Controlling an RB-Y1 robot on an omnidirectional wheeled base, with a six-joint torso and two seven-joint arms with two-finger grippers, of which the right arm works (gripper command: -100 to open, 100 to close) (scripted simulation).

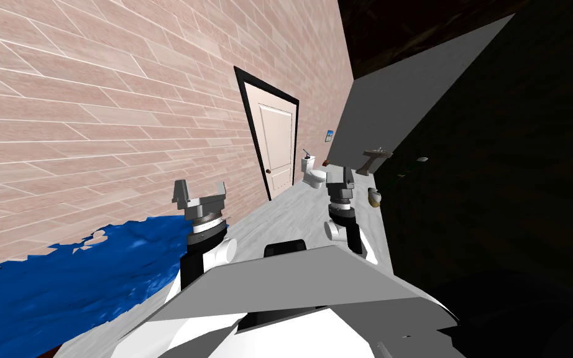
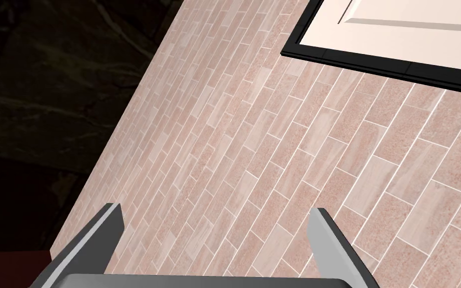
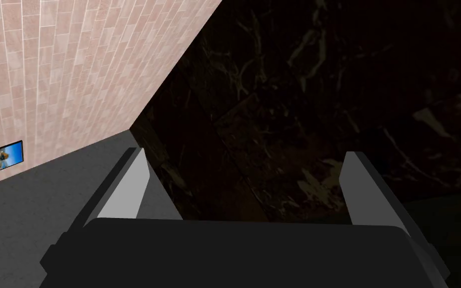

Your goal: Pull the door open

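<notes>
Left jaws and right jaws are hanging spread and empty, raised forward; the door [image 1: 277, 146] is standing shut well beyond them.

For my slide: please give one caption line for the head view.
Left gripper and right gripper open, far from the closed door in the tiled wall.

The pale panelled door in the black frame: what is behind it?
The pale panelled door sits shut in its black frame, so it covers all that lies behind. Visible are its front face, its small dark knob and the pink tiled wall around it.
</notes>
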